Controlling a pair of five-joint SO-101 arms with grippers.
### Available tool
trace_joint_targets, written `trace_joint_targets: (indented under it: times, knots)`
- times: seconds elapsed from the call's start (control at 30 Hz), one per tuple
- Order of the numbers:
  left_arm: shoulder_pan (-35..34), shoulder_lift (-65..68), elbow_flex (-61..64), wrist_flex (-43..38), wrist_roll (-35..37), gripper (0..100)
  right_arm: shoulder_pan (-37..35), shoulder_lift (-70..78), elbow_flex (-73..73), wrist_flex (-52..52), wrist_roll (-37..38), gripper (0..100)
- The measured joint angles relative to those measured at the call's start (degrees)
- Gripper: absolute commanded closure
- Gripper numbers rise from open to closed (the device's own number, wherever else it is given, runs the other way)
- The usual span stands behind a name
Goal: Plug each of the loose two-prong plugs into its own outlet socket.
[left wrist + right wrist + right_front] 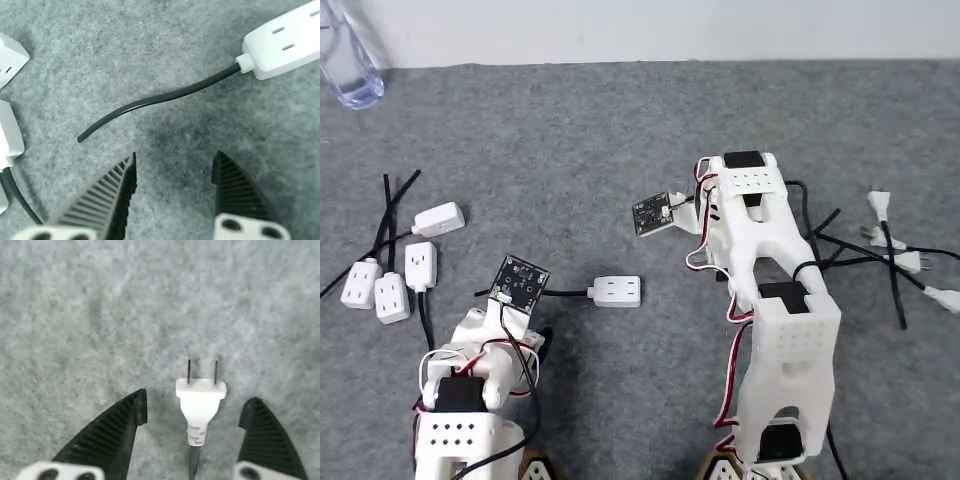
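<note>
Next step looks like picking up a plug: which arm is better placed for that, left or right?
Right. A two-prong plug lies between the open fingers of the right gripper, prongs pointing away. The left gripper is open over bare carpet near an outlet socket and its black cord.

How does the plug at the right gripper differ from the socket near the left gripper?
The plug has two prongs; the socket has slots. The plug lies between the right gripper's fingers; the socket lies outside the left gripper's. Both are white with black cords.
</note>
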Motion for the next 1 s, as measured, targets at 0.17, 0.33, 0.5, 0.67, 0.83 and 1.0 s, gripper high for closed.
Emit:
trace_joint_targets:
  times: [0.17,0.33,0.5,0.67,0.83,1.0]
  knots:
    - [0.0,0.0,0.0,0.0,0.0,76,-0.4,0.0,0.0,0.0,2.9,78.0]
    - [0.0,0.0,0.0,0.0,0.0,76,-0.4,0.0,0.0,0.0,3.4,78.2]
    - [0.0,0.0,0.0,0.0,0.0,76,-0.4,0.0,0.0,0.0,3.4,78.0]
    - [0.0,0.0,0.0,0.0,0.0,76,0.0,0.0,0.0,-1.1,6.2,78.2]
    - [0.0,0.0,0.0,0.0,0.0,76,0.4,0.9,0.0,-3.0,6.9,78.2]
    - [0.0,0.0,0.0,0.0,0.0,76,1.0,1.2,-0.1,-3.6,7.1,78.3]
